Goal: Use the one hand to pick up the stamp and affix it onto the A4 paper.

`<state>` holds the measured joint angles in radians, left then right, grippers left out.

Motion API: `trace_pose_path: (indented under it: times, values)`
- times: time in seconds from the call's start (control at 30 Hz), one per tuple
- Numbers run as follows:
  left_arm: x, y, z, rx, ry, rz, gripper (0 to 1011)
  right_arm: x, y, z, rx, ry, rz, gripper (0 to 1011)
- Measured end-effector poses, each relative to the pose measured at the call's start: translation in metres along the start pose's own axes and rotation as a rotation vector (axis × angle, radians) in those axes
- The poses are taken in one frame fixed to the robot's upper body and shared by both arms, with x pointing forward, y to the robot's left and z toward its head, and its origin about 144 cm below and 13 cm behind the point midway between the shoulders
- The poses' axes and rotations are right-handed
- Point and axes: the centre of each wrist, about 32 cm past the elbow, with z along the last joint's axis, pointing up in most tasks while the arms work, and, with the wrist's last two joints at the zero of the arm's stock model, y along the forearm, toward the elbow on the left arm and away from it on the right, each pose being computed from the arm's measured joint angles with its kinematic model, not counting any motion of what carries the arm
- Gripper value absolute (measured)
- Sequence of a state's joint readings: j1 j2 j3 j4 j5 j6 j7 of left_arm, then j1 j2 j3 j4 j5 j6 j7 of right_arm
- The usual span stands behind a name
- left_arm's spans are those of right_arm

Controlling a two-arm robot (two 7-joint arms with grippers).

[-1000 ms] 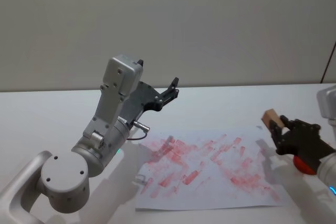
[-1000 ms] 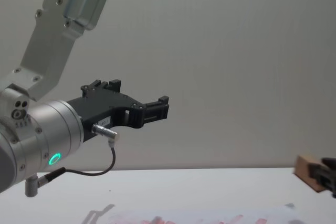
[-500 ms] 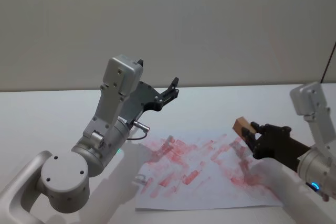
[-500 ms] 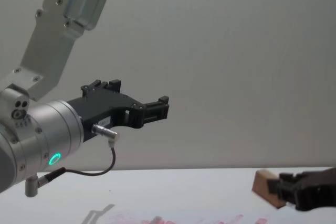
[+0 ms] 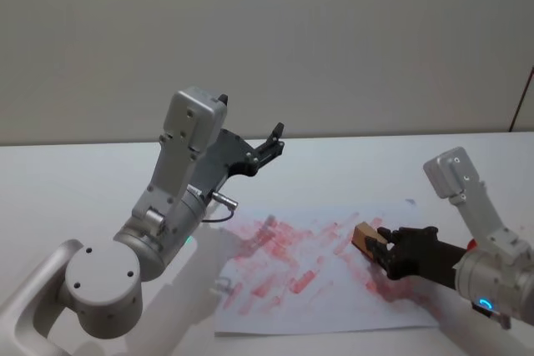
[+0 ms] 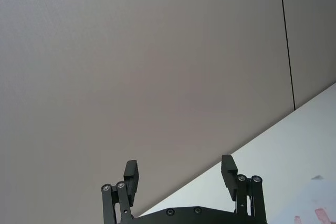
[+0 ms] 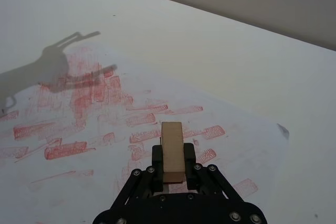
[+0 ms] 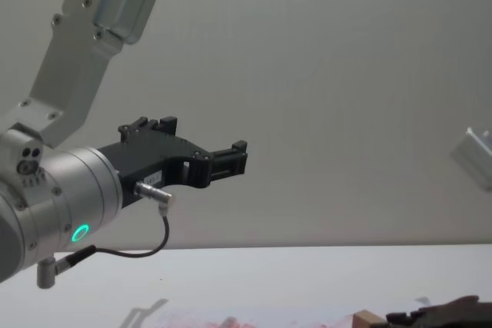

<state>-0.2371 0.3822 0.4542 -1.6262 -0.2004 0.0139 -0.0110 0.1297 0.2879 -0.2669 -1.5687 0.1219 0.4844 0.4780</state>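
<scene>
Right gripper [image 5: 381, 245] clamps the stamp [image 5: 364, 236] over the A4 paper [image 5: 334, 302].

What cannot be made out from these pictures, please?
Underside of the stamp: head view, hidden by the block, so contact with the paper is unclear.
Most of the stamp: chest view, cut off by the bottom edge.
Right edge of the paper: head view, partly behind the right gripper.

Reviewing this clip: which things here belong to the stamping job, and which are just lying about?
In the job:
- stamp, clamped in the right gripper
- A4 paper, red prints, under the stamp

Not in use:
- left gripper, raised, open, holding nothing
- white table
</scene>
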Motion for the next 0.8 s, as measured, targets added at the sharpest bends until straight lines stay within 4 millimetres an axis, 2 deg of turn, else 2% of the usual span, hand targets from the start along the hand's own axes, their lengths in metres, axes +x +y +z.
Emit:
trace_pose_path:
  times: [0.43,0.8]
  values:
    - [0.0000,0.0000,0.0000,0.000,0.000,0.000,1001,0.0027,0.0080,-0.0005,-0.035,-0.012,0.019,216]
    - [0.0000,0.0000,0.0000,0.000,0.000,0.000,1001,0.0013,0.0080,0.0034,0.022,-0.070,0.014,216]
